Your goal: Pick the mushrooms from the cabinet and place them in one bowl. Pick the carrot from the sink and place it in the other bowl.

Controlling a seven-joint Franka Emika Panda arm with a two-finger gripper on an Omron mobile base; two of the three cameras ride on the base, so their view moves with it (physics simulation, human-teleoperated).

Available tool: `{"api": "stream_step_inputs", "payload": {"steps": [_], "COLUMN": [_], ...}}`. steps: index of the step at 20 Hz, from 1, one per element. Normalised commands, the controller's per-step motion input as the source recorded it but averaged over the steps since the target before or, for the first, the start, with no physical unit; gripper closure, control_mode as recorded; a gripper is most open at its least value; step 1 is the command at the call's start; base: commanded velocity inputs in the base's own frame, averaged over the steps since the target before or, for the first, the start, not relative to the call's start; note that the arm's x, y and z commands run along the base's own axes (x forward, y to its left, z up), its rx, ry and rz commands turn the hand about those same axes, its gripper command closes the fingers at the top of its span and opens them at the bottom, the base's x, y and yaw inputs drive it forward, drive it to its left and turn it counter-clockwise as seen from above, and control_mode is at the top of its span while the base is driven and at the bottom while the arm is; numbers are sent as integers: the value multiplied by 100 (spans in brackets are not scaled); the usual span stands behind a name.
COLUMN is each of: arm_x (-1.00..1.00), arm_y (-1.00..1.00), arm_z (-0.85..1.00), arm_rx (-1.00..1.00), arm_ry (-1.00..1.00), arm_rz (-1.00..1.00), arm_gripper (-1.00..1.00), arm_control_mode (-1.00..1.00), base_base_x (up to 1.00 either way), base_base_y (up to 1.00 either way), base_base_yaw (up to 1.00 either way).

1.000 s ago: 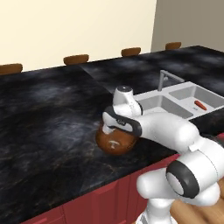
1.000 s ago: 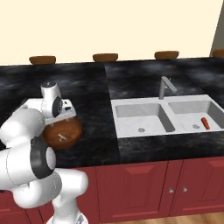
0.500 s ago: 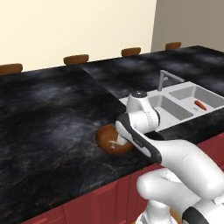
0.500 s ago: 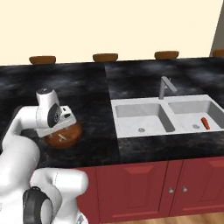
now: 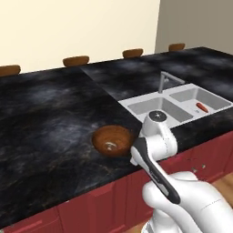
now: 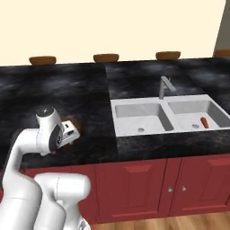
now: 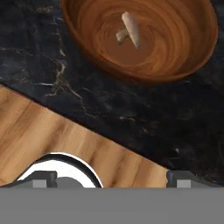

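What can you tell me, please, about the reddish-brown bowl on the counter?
The bowl is round, glossy and reddish-brown with a swirled, wood-like grain. It sits upright on the dark marbled counter near the front edge, left of the sink. One small tan mushroom lies on its side inside, touching the bottom. Nothing else touches the bowl.

**No readable text**

No words, labels, brand marks, numbers or signs can be read in any of the three views. The black marbled table, the reddish-brown bowl, the pale sink with its faucet and the red cupboard doors all carry plain, unmarked surfaces. The white veins in the table top form no letters.
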Motion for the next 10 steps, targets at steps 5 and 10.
{"api": "stream_step_inputs", "payload": {"steps": [5,10], "arm_x": [0,0], "arm_y": [0,0], "arm_z": [0,0], "arm_rx": [0,0], "arm_ry": [0,0], "arm_rz": [0,0], "arm_gripper": [-100,-100], "arm_control_mode": [100,100], "base_base_x": [39,46], "base_base_y": [-92,-86], "base_base_yaw": [-12,-12]}}
